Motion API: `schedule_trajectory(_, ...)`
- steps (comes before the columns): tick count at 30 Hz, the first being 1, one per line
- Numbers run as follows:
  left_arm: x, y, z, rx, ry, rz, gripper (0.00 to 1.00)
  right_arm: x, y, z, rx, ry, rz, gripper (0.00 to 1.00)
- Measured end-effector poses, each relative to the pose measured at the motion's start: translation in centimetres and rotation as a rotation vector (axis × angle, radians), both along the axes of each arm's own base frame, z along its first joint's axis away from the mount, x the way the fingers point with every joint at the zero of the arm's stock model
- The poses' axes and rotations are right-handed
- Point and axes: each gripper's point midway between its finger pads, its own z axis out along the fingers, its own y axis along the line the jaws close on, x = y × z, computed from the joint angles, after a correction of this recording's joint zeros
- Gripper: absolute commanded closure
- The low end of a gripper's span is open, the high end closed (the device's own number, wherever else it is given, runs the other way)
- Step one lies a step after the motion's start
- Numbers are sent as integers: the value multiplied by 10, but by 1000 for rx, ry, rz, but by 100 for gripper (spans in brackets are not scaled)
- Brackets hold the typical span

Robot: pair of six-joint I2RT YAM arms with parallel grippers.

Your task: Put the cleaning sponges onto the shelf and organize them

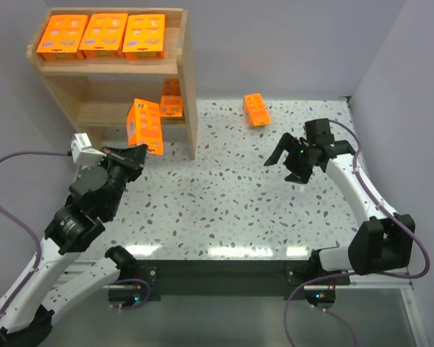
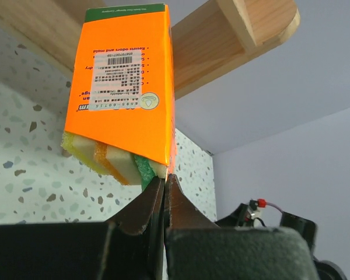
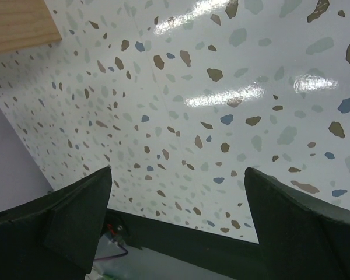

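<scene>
you had the left gripper [image 1: 139,153] clamped on the bottom edge of one sponge pack [image 1: 145,124], holding it upright just in front of the shelf [image 1: 188,87], probably so it could go into the lower tier on edge. the right gripper [image 1: 293,163] hung over the table [image 1: 231,210] with its fingers spread, holding nothing. you had six packs in all: a top row of three [image 1: 101,35], a lower-tier pack [image 1: 171,97], the held one, and a loose pack [image 1: 255,110] on the table towards the back.
</scene>
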Motion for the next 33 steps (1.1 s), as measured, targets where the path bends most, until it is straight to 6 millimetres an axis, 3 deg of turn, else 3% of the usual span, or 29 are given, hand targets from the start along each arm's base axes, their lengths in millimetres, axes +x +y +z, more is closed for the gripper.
schedule_trajectory(3, 17, -8, 8, 60, 1, 13, 100, -3, -1, 7, 3, -22, 15, 1)
schedule_trajectory(6, 29, -10, 30, 70, -35, 27, 100, -4, -1, 13, 17, -42, 27, 1)
schedule_trajectory(10, 45, 12, 51, 43, -79, 81, 100, -5, 1, 16, 34, -47, 41, 1)
schedule_trajectory(14, 57, 37, 47, 15, -65, 76, 100, -6, 1, 17, 44, -48, 49, 1)
schedule_trajectory(23, 94, 51, 18, -111, -5, -62, 100, -6, -9, 11, 37, -40, 40, 1)
schedule_trajectory(26, 91, 44, 8, -143, 12, -112, 100, -9, -12, 5, 34, -25, 33, 1)
schedule_trajectory(33, 60, 31, 10, -151, -44, -178, 100, -11, -11, -3, 46, -1, 39, 1)
